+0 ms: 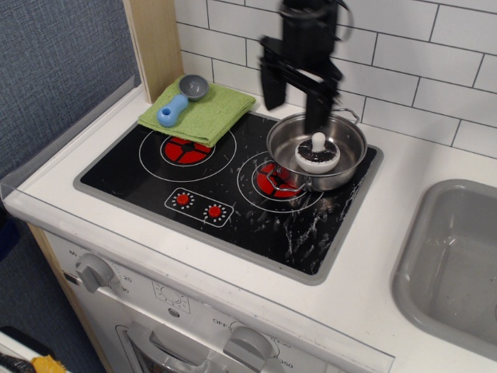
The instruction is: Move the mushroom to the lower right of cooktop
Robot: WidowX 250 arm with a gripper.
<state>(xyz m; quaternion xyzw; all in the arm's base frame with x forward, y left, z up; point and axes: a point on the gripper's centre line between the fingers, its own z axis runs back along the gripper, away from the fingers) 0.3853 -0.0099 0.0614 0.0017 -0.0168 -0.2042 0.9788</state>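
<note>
One small white-capped toy mushroom (317,154) is seen inside the steel pot (351,165) on the black glossy cooktop (233,190).
Black gripper (295,97) is held spread, empty, above-left; mushroom is judged light, rigid, best pinched by its knob stem.

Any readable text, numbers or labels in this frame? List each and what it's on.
"20": white oven front panel, beside the left grey knob.
"OFF": same panel, left of the middle grey knob.
Other dial numerals: too small to read.
Black glossy cooktop, steel pot, green cloth: no text.
</note>
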